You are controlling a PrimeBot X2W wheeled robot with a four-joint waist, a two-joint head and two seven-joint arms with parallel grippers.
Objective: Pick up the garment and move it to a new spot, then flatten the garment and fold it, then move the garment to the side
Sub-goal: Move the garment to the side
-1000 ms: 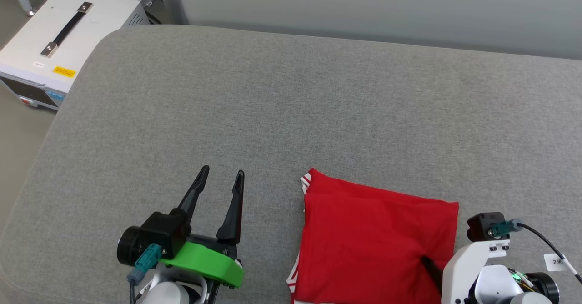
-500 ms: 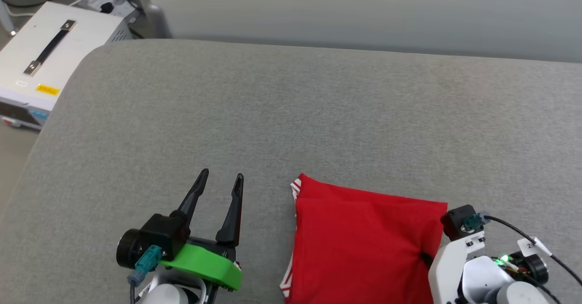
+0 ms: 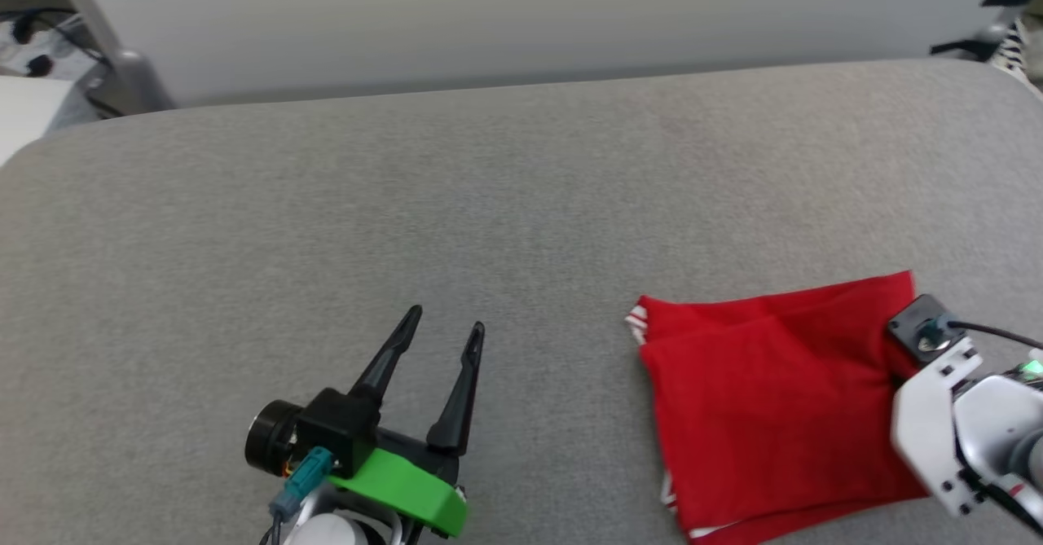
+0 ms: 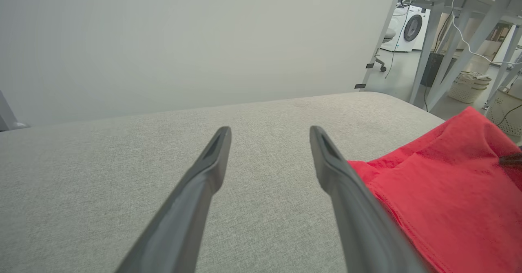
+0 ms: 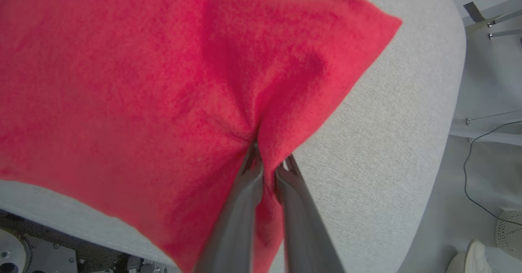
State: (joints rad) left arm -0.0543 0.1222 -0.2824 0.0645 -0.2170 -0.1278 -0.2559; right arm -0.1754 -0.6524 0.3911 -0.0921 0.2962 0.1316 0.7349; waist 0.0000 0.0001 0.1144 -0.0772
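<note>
The right gripper (image 5: 269, 158) is clamped on the garment (image 3: 766, 415). Its two fingers stand almost together and pinch a raised ridge of red cloth between their tips. The pinch is near one corner of the folded shirt, and creases run out from it into the cloth. In the right wrist view most of the garment spreads ahead of the fingers and to their left, and the free corner lies ahead and to their right.

In the head view the right arm's white wrist (image 3: 937, 415) comes in from the lower right. Its camera block sits over the right edge of the garment, and the fingers are hidden under it.

The garment is folded, its right side held up off the grey cushion (image 3: 489, 203). A little red-white striped trim shows on the edge that faces the left gripper (image 3: 447, 318).

The left gripper is released, its fingers spread in a V with nothing between them. They point away from the robot, leaning a little to the right, well above bare cushion. The garment is to the right of its right finger, apart from it.
</note>
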